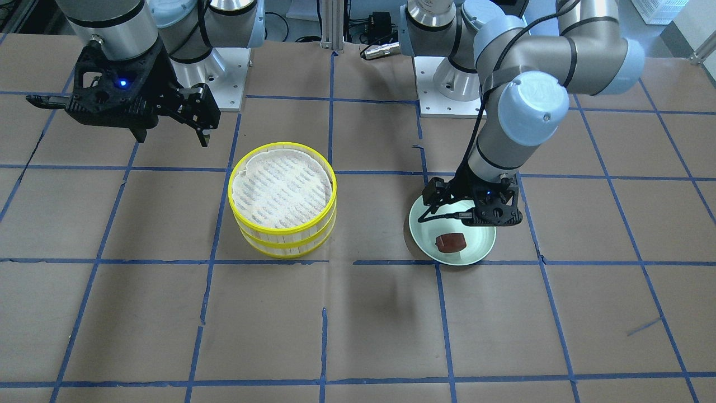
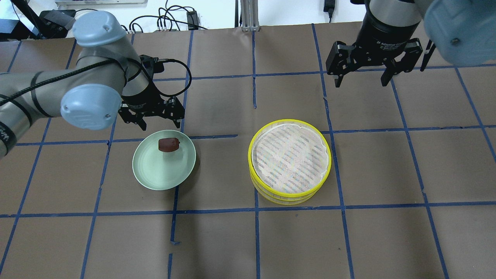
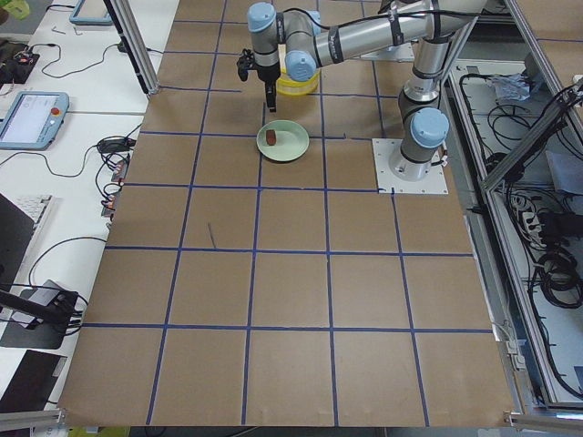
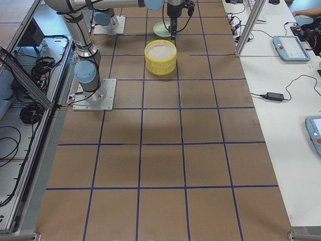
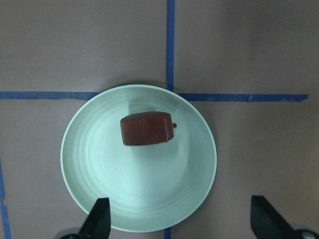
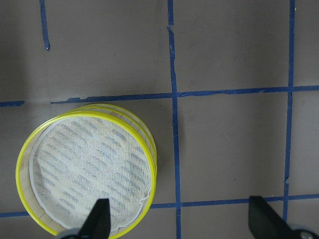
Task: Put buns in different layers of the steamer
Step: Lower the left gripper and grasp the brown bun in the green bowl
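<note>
Silver arms (image 2: 23, 89), pale-blue joint caps (image 2: 91, 106), black tools (image 2: 362, 82) — black cable (image 2: 190, 77)

We cannot see inside the lower layer (image 1: 286, 247); the upper layer (image 1: 279, 187) covers it. Both wrist views crop the fingers (image 5: 99, 219).

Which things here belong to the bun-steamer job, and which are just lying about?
Job: reddish-brown bun, on the pale green plate; two-tier steamer, empty on top; left gripper over the plate, jaws open; right gripper, jaws open. No white bun in view.
Lying about: pale green plate (just holds the bun); blue tape grid.
</note>
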You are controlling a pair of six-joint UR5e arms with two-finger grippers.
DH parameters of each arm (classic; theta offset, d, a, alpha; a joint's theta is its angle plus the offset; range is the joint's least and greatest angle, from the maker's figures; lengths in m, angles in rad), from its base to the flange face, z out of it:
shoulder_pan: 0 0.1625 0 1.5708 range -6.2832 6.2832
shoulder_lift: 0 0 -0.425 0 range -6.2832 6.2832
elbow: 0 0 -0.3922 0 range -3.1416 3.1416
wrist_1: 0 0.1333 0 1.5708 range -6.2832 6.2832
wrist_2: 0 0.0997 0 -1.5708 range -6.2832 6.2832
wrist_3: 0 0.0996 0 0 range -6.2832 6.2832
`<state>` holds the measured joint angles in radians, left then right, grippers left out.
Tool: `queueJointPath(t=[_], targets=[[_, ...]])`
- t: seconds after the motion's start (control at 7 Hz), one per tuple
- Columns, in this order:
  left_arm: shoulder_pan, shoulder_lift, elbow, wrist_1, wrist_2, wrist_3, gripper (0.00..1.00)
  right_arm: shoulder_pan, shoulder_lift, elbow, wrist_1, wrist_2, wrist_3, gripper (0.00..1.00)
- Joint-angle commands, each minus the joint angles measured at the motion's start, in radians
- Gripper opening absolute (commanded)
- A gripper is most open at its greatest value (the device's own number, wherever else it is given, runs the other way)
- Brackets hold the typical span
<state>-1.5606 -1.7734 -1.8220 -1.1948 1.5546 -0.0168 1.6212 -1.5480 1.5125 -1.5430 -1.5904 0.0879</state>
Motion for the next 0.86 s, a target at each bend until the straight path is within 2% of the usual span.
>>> queueJointPath(t=[0.0,0.14,0.71], targets=[[0.001,-0.125,-0.074,0.220,0.007,0.000,0.99,0.000,0.000,-0.009,-0.002,0.001,-0.003,1.00],[0.011,-0.126,-0.085,0.227,0.045,0.000,0.99,-0.015,0.000,-0.006,-0.003,0.006,0.001,0.96],[0.050,-0.142,-0.091,0.231,0.035,0.005,0.97,-0.018,0.000,-0.002,-0.002,0.004,-0.004,0.98]])
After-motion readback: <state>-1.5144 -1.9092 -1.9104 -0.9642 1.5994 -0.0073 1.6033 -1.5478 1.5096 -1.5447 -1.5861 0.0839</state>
